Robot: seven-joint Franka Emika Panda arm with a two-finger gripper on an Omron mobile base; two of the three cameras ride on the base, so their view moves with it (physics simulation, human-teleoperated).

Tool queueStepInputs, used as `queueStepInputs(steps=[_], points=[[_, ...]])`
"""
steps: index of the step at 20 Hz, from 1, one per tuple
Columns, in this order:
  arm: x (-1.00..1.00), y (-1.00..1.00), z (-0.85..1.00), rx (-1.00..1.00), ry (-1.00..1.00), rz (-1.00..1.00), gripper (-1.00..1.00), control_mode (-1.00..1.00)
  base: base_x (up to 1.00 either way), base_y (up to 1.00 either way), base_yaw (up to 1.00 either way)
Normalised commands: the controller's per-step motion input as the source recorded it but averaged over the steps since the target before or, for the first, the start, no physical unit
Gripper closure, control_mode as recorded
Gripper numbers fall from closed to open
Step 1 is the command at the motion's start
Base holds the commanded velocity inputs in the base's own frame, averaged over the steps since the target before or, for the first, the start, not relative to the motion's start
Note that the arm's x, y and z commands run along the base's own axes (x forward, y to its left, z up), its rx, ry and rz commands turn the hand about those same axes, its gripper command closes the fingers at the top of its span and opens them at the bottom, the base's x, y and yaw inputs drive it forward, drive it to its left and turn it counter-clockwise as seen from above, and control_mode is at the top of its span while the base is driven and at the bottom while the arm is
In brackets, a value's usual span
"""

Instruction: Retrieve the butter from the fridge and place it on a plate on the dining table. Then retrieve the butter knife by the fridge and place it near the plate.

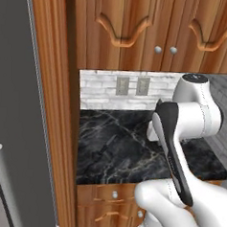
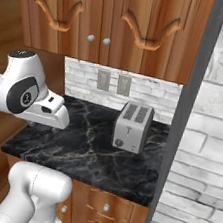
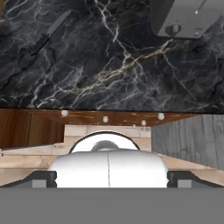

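- While claw point(image 3: 112, 179) hung released, empty, over counter point(image 3: 109, 78), knife point(image 3: 47, 36) lay diagonal at hand view's upper left, blade up-right.
- Toaster point(image 3: 183, 17) upper right, well apart; bare counter between.

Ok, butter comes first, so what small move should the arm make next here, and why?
Probably swing left toward the fridge and its handle: the door looks shut and no butter is out. The knife lying on the counter can wait until later.

A home kitchen: wooden cabinets point(image 2: 112, 17), a marble surface point(image 2: 87, 150), a toaster point(image 2: 131, 126), a brick backsplash point(image 1: 102, 93).
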Motion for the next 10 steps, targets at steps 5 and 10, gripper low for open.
queueStepInputs(steps=[5, 10], points=[[0.0, 0.0, 0.0, 0.0, 0.0, 0.0, -1.0, 1.0, 0.22, 0.11, 0.0], [0.24, 0.11, -0.07, 0.01, -0.05, -0.02, -1.0, -1.0, 0.0, 0.0, 0.0]])
